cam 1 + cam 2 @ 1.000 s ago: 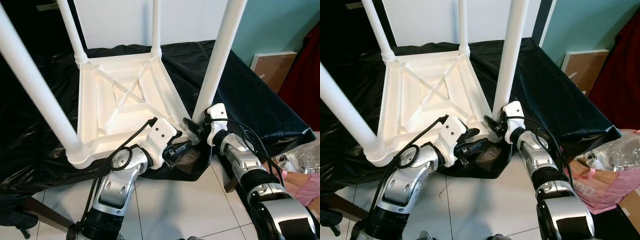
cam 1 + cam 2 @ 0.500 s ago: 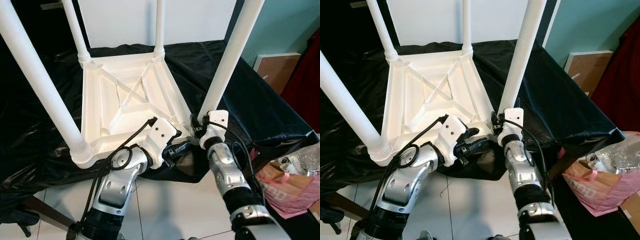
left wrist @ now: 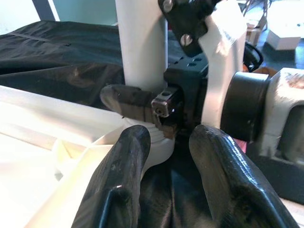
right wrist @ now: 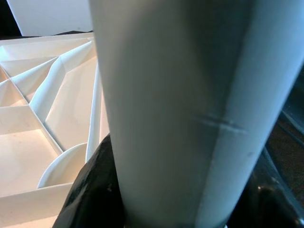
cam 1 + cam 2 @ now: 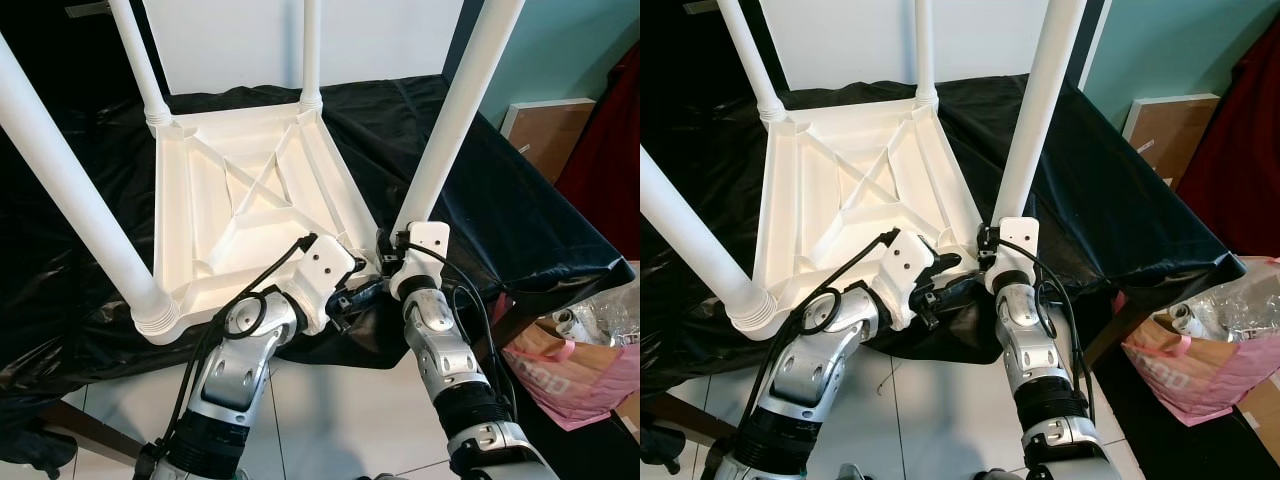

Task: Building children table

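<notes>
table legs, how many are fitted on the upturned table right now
4. Far left leg, far right leg, near left leg, and near right leg, whose base the right gripper clasps.

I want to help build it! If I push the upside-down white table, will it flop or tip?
Probably neither. The white table looks like stiff ribbed plastic, resting flat on the black cloth. It seems light and may slide on that shiny cloth. The right pincer grips the near right leg, steadying it.
</notes>
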`<state>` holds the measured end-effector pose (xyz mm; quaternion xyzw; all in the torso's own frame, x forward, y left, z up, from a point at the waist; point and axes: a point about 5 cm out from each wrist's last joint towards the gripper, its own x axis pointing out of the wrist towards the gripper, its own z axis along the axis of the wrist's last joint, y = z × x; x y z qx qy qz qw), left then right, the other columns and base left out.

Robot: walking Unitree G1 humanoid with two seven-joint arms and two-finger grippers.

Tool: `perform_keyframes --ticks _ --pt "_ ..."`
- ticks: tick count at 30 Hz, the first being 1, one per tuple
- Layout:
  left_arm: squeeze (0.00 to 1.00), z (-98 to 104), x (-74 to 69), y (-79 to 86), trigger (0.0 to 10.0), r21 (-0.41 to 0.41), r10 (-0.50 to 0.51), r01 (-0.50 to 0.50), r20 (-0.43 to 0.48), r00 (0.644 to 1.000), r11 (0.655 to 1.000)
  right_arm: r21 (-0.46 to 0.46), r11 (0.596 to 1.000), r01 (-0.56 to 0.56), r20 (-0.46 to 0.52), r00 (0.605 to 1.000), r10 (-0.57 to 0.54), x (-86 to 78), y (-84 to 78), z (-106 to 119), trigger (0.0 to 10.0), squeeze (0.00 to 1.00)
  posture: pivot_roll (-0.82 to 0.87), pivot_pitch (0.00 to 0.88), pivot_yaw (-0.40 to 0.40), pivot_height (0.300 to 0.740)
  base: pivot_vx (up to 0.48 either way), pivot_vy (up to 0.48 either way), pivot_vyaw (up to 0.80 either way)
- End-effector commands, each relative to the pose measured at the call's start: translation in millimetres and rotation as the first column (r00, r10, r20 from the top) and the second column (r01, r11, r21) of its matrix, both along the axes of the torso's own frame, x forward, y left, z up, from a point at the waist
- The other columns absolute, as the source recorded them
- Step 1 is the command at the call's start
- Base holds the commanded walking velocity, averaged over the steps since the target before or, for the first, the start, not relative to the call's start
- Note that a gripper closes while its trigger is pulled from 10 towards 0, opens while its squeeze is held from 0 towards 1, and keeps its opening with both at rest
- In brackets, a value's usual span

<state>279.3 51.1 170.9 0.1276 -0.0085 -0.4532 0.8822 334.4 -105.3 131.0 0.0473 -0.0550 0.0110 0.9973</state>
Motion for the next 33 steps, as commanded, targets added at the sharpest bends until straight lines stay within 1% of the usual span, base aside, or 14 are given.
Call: perform_keyframes --ticks 1,3,9,13,17,18,19,21,22,25,26,29,31,33 --pt "0.00 0.8 5.9 4.0 10.0 -0.017 0.155 -0.154 0.041 0.987 0.988 0.003 1.000 -0.001 -0.071 0.997 0.002 -5.0 -3.2 -16.8 10.0 0.23 -0.05 0.064 -0.023 0.740 0.000 0.000 0.00" --pt "0.00 0.1 4.2 5.0 10.0 -0.014 0.162 -0.161 0.051 0.986 0.987 -0.002 0.998 -0.055 -0.046 0.997 0.055 -7.0 -1.6 -14.0 10.0 1.00 -0.04 0.061 -0.027 0.740 0.000 0.000 0.00" --pt "0.00 -2.3 -1.1 7.1 10.0 -0.002 0.154 -0.155 0.086 0.984 0.988 -0.019 0.991 -0.131 -0.007 0.991 0.131 -11.6 -7.1 -11.8 10.0 1.00 -0.03 0.055 -0.033 0.740 0.000 0.000 0.00" --pt "0.00 -3.3 -2.0 8.8 10.0 -0.004 0.154 -0.154 0.082 0.985 0.988 -0.017 0.976 -0.216 0.012 0.976 0.216 -15.2 -21.2 -10.8 10.0 1.00 -0.03 0.044 -0.039 0.740 0.000 0.000 0.00" --pt "0.00 -4.1 -2.3 8.6 10.0 -0.004 0.138 -0.138 0.080 0.987 0.990 -0.027 0.963 -0.268 0.017 0.963 0.268 -15.4 -28.2 -9.2 10.0 1.00 -0.02 0.040 -0.041 0.740 0.000 0.000 0.00" --pt "0.00 -4.7 -2.9 8.8 10.0 -0.003 0.130 -0.130 0.076 0.989 0.992 -0.041 0.954 -0.298 0.024 0.954 0.299 -15.8 -31.2 -7.9 10.0 0.12 -0.02 0.032 -0.041 0.740 0.000 0.000 0.00" --pt "0.00 -5.7 -2.9 9.5 10.0 -0.010 0.124 -0.124 0.060 0.990 0.992 -0.043 0.942 -0.332 0.025 0.943 0.333 -15.6 -33.9 -7.2 10.0 0.00 -0.02 0.031 -0.040 0.740 0.000 0.000 0.00" --pt "0.00 -6.4 -2.9 10.0 10.0 -0.015 0.122 -0.121 0.048 0.991 0.992 -0.043 0.935 -0.351 0.025 0.936 0.352 -15.5 -35.2 -6.8 10.0 0.00 -0.02 0.031 -0.040 0.740 0.000 0.000 0.00" --pt "0.00 -7.7 -3.3 9.5 10.0 -0.025 0.100 -0.099 0.019 0.995 0.995 -0.074 0.911 -0.406 0.026 0.912 0.409 -13.9 -35.9 -5.3 10.0 0.00 -0.03 0.028 -0.038 0.740 0.000 0.000 0.00" --pt "0.00 -8.4 -3.6 9.0 10.0 -0.033 0.084 -0.084 0.001 0.996 0.996 -0.096 0.892 -0.442 0.023 0.895 0.446 -12.8 -36.3 -4.3 10.0 0.00 -0.03 0.028 -0.038 0.740 0.000 0.000 0.00" --pt "0.00 -10.1 -5.3 7.5 10.0 -0.043 0.048 -0.050 -0.032 0.998 0.998 -0.138 0.841 -0.523 0.006 0.849 0.529 -10.2 -35.2 -2.9 10.0 0.00 -0.04 0.024 -0.033 0.740 0.000 0.000 0.00" --pt "0.00 -10.5 -5.7 7.0 10.0 -0.046 0.041 -0.043 -0.041 0.998 0.998 -0.148 0.827 -0.542 -0.003 0.837 0.548 -9.0 -35.0 -2.8 10.0 0.00 -0.04 0.024 -0.033 0.740 0.000 0.000 0.00" --pt "0.00 -9.7 -4.8 5.5 10.0 -0.044 0.037 -0.038 -0.036 0.999 0.998 -0.180 0.797 -0.576 -0.025 0.813 0.582 -3.5 -34.8 -1.2 10.0 0.00 -0.04 0.024 -0.034 0.740 0.000 0.000 0.00" --pt "0.00 -9.6 -4.2 4.4 10.0 -0.041 0.036 -0.037 -0.031 0.999 0.998 -0.216 0.778 -0.590 -0.046 0.802 0.595 4.7 -34.9 1.9 10.0 0.00 -0.03 0.021 -0.037 0.740 0.000 0.000 0.00"
